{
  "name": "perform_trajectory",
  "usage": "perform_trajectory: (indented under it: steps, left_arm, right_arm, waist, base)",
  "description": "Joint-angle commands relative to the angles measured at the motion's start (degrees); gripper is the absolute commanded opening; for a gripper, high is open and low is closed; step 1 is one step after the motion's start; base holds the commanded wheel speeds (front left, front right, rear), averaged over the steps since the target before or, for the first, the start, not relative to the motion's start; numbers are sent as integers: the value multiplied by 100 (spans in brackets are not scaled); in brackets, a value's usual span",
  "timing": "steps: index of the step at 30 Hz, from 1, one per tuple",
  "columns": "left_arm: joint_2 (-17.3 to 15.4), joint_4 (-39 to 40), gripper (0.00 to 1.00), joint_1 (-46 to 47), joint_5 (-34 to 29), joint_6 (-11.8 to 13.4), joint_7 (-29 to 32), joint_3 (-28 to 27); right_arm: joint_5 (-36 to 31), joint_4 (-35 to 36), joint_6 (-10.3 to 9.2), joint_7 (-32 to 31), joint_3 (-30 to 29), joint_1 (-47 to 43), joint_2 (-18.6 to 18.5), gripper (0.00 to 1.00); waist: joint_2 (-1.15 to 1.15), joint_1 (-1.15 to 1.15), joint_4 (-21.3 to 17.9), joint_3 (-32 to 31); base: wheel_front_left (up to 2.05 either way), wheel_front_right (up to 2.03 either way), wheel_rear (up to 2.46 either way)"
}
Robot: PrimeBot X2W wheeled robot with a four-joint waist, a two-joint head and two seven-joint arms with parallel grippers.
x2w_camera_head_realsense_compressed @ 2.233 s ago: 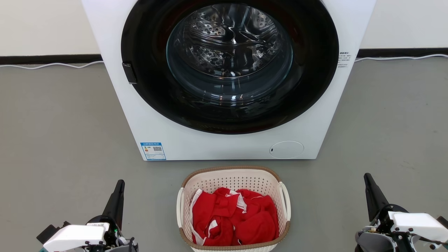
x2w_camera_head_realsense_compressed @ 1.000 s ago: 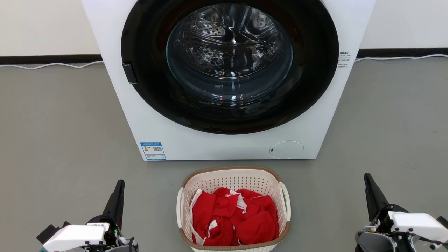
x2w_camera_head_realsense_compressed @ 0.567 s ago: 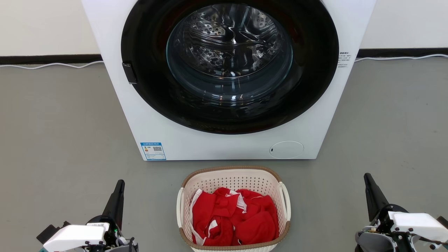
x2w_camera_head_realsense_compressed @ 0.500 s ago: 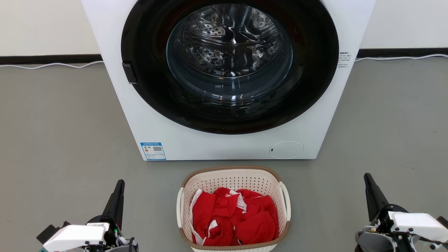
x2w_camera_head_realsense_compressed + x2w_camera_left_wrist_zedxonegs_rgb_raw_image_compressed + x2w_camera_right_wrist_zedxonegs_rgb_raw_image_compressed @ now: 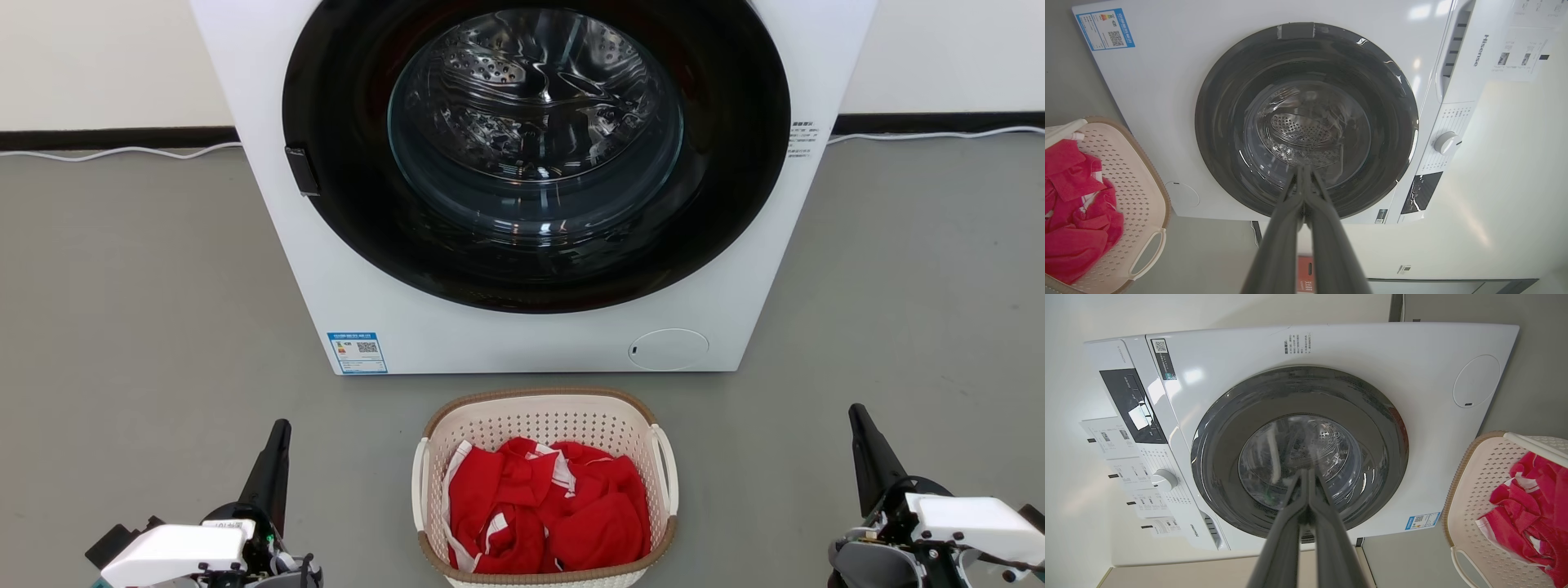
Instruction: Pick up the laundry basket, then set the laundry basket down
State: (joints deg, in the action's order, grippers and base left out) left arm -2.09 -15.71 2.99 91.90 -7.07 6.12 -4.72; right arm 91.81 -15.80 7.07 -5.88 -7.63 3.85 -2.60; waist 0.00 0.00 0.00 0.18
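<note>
One laundry basket (image 5: 543, 423), one front-loading washer (image 5: 522, 347), two grippers. The basket (cream, perforated, brown woven-look rim, two white loop handles (image 5: 420, 482)) sits on the grey floor (image 5: 147, 286) at 6 o'clock in the head view. It is just before the washer at 12 and holds red garments (image 5: 555, 514). The left gripper (image 5: 281, 431) at 7 o'clock and the right gripper (image 5: 856, 415) at 5 have their fingers pressed together, empty, well apart from the basket. Nothing has moved since the earlier frames.

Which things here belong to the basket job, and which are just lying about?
Job: laundry basket; left gripper and right gripper, both shut, apart from it.
Lying about: washer; red clothes inside the basket; white cable.
</note>
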Motion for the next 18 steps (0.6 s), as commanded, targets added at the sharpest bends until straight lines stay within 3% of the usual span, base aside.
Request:
perform_trajectory:
  steps: [1,18]
  left_arm:
    - [-78,167,0,320,29,-42,35,-178]
    - [-78,167,0,320,29,-42,35,-178]
  right_arm:
    - [37,178,42,-59,112,233,-28,0]
    - [37,178,42,-59,113,233,-28,0]
  waist:
    - [0,0,0,0]
    - [0,0,0,0]
  base:
    - [0,0,0]
    - [0,0,0]
